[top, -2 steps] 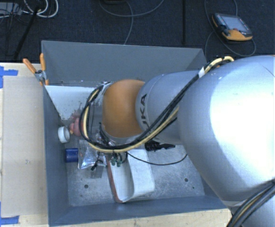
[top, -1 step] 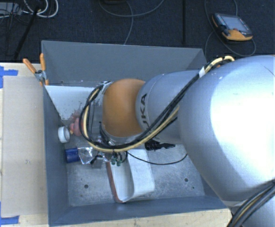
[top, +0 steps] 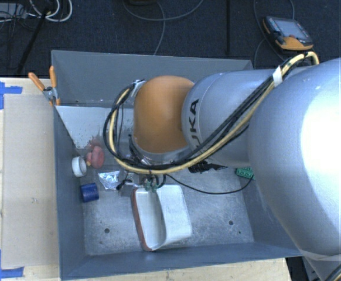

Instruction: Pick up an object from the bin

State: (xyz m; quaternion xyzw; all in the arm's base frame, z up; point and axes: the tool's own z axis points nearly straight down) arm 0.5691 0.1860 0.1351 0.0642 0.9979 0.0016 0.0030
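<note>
One grey bin [top: 68, 215], floor speckled | dark carpet [top: 205, 28] beyond | gripper [top: 136, 185] under orange cover [top: 159, 113], grip unreadable

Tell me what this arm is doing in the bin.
The arm reaches into the grey bin from the right, wrist bent down over the floor's left half. Its end effector sits low beside a crumpled foil wad, at one end of a white tray. A blue block, a white cap and a pink ball lie loose further left. Whether it grips anything cannot be seen.
</note>
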